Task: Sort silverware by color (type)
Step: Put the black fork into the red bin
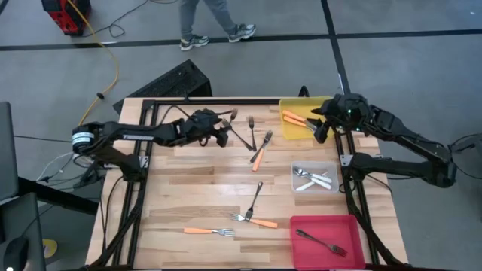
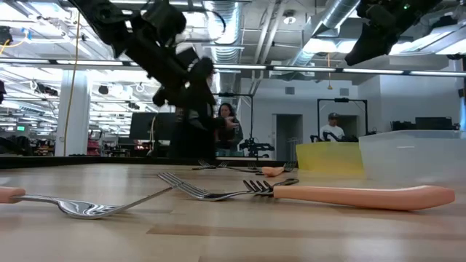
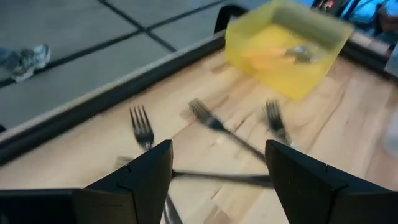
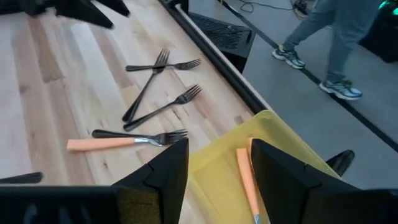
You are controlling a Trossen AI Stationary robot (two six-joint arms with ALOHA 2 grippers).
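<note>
Lying closest to the low camera, a slim orange-handled fork with metal tines (image 2: 342, 193) is resting on the pale wooden table (image 1: 188, 188), its tines crossing those of a dark metal fork (image 2: 109, 206). From above, that pair is sitting near the table's front middle, with another orange-handled fork (image 1: 207, 231) lying just to the left. Three thin dark metal forks (image 4: 158, 87) are crossing one another near the far edge, and an orange-handled fork (image 4: 124, 141) is lying beside them.

Orange forks are lying inside the translucent yellow rectangular bin (image 1: 290, 129), pale silver-white forks in the clear plastic bin (image 1: 331, 167), and one dark fork in the red bin (image 1: 305, 223).

Left gripper (image 3: 217, 180) is hovering over the dark forks with its fingers spread and nothing between them. Right gripper (image 4: 217, 177) is hanging over the yellow bin's rim, fingers apart and empty.

Only the wrist and high views are showing a person's legs in grey trousers and sneakers (image 4: 329, 43) on the grey floor; only the low view is showing people standing in the room behind.
</note>
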